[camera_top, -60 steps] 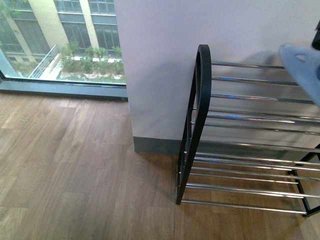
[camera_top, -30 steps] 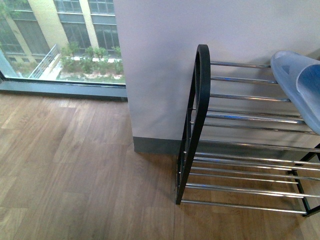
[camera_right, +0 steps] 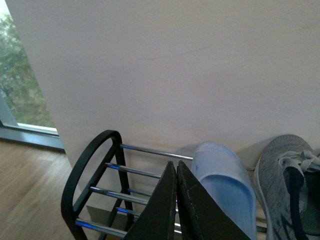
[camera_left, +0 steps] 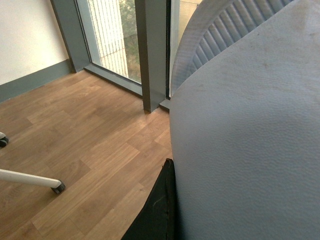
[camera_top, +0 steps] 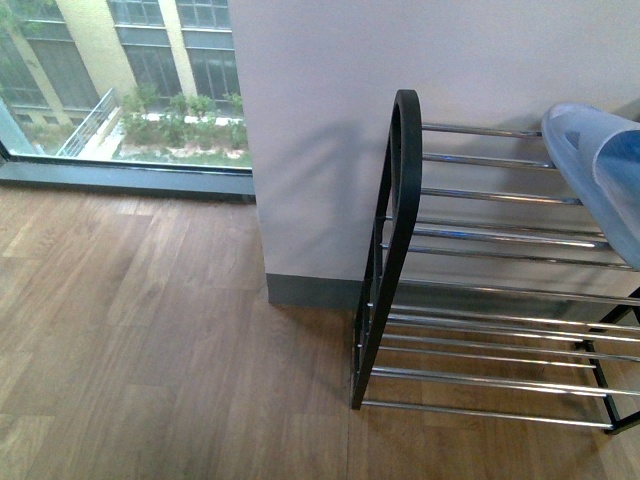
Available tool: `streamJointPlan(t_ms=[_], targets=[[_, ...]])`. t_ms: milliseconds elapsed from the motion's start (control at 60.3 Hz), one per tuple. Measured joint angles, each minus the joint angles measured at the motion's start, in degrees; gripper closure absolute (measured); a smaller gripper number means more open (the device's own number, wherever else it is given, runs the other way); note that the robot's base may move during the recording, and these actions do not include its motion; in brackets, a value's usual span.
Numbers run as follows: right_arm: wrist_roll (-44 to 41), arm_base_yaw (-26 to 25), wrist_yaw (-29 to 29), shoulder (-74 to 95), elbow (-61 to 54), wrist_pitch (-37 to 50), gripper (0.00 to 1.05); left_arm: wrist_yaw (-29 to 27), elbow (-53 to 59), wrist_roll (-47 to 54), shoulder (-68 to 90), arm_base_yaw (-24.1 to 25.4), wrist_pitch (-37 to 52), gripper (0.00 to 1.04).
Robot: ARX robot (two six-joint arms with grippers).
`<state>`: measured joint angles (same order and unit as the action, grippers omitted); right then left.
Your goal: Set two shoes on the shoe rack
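The shoe rack [camera_top: 400, 240] stands against the white wall, black frame with chrome bars. A pale blue slide [camera_top: 600, 170] rests on its top shelf, at the picture's right edge. In the left wrist view another pale blue slide [camera_left: 245, 140] fills the right side, and my left gripper [camera_left: 171, 172] is shut on it, with one black finger [camera_left: 160, 210] showing. The right wrist view shows the first slide [camera_right: 222, 185] toe toward the wall, beside a grey sneaker [camera_right: 287, 175] on the top shelf of the rack [camera_right: 85, 165]. My right gripper [camera_right: 176, 167] hangs in front of the rack, shut on nothing.
Wood floor [camera_top: 150, 340] spreads left of the rack. A floor-length window [camera_top: 120, 80] sits at the back left, with a grey skirting board [camera_top: 310, 292] under the wall. A white leg with a caster [camera_left: 30, 180] lies on the floor in the left wrist view.
The pale blue slide has moved left and down, further into the front view, onto the top shelf. Over the last half second it has barely shifted.
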<state>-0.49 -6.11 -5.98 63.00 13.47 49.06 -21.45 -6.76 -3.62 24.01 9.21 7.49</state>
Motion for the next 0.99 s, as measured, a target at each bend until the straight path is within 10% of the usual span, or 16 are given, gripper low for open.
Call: streamJointPlan(t_ms=[994], targets=[[0.1,5.9,6.0,-30.8,-12.4,-17.5,1.03,0.0,0.0,0.0,0.0,0.0,0.0,1.03]])
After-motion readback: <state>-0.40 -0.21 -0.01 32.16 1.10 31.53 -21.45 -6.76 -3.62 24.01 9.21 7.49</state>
